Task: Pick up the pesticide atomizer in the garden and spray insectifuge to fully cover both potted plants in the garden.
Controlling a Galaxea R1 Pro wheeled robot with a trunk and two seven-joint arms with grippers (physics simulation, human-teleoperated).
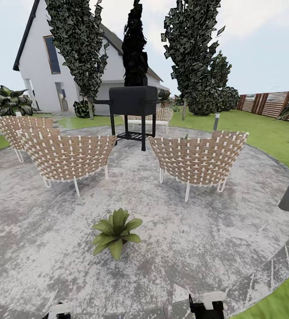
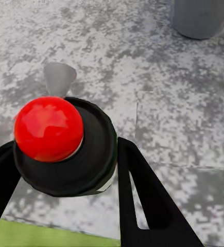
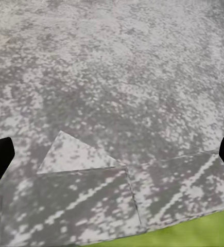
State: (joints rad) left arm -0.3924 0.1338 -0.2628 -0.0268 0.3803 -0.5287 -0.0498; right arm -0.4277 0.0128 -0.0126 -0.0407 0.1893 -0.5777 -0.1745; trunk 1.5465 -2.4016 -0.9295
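Left wrist: jaws grip atomizer (image 2: pixel 65 154); head: potted plant (image 1: pixel 116 231).

I see one small potted plant (image 1: pixel 116 233), green pointed-leaf rosette in grey pot, upright on grey stone patio (image 1: pixel 197 230). Black-topped atomizer (image 2: pixel 65 146) with red knob sits between my left claw's (image 2: pixel 65 170) fingers (image 2: pixel 148 200).

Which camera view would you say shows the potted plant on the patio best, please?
The head view: the potted plant stands whole and centred on the stone patio, in front of the woven chairs. The wrist views look at paving; the left gripper holds a black object with a red ball.
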